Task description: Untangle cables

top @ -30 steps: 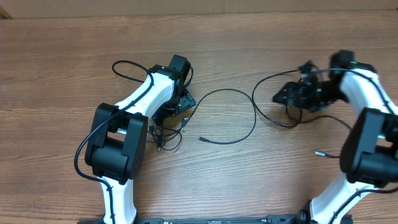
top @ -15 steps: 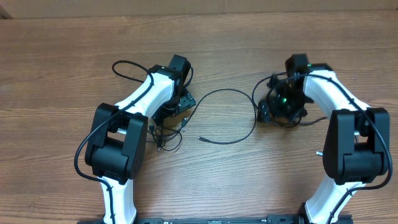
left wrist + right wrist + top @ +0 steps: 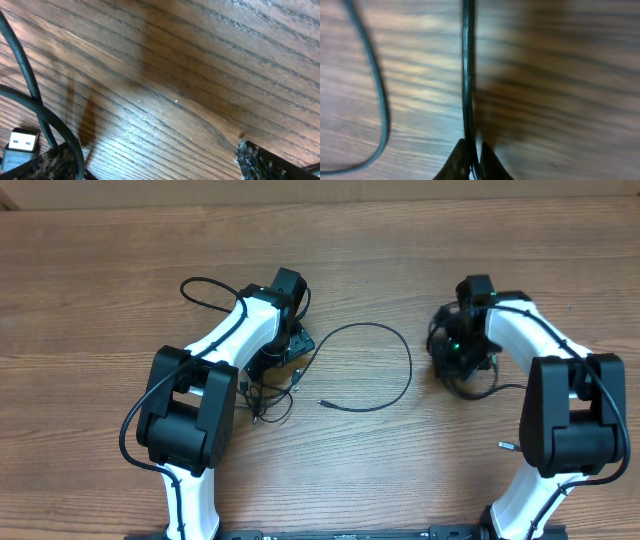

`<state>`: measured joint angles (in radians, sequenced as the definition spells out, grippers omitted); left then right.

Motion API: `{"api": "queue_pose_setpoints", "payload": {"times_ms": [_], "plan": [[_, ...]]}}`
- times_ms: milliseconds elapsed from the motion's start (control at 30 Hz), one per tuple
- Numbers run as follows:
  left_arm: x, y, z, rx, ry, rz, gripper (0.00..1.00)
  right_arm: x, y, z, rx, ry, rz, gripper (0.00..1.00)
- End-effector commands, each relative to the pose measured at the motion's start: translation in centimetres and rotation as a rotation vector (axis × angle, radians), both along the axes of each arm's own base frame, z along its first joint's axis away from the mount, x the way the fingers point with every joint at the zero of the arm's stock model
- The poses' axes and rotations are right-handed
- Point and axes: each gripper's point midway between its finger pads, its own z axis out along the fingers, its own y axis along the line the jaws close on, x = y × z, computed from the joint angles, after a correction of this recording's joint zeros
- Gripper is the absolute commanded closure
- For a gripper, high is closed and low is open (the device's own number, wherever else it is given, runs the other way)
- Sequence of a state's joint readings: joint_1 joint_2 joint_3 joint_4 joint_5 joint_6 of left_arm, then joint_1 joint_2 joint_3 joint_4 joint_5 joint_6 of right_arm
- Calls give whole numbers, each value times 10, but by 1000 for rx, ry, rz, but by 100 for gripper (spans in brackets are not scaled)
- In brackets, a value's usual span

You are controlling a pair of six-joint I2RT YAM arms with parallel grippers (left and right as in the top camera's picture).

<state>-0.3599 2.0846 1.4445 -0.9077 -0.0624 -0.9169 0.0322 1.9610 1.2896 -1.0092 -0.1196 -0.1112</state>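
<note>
One thin black cable (image 3: 468, 75) sits at the right of the tabletop (image 3: 380, 480), pinched tight in the right jaws. In the right wrist view it runs straight away from the closed tips; from overhead it loops around them and trails to a pale tip (image 3: 503, 446) nearer the arm's base. The other cable (image 3: 409, 370) lies apart from it in an open arc at mid-table, one end reaching toward the left jaws. These stand wide open over the wood, beside a silver plug (image 3: 20, 145) and a small tangle of cord (image 3: 265, 398).
</note>
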Motion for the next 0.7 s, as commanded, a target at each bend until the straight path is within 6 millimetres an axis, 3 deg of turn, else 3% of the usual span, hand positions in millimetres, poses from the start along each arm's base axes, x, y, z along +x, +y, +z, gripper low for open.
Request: {"api": "queue_pose_setpoints", "payload": {"times_ms": [0,167,300,500,667], "plan": [[-20,6,-31,49,87,-10,0,49,-48,40,-131,-134,-196,96],[-20,6,-31,49,87,-10,1,92,-134,106,-287,-312,-379,96],[-20,6,-31,49,87,-10,0,108,-203,135,-341,-449,-521,96],[-20,6,-31,49,87,-10,0,100,-302,151,-447,-577,-582,96],[-20,6,-31,49,87,-10,0,78,-357,152,-527,-587,-573,96]]}}
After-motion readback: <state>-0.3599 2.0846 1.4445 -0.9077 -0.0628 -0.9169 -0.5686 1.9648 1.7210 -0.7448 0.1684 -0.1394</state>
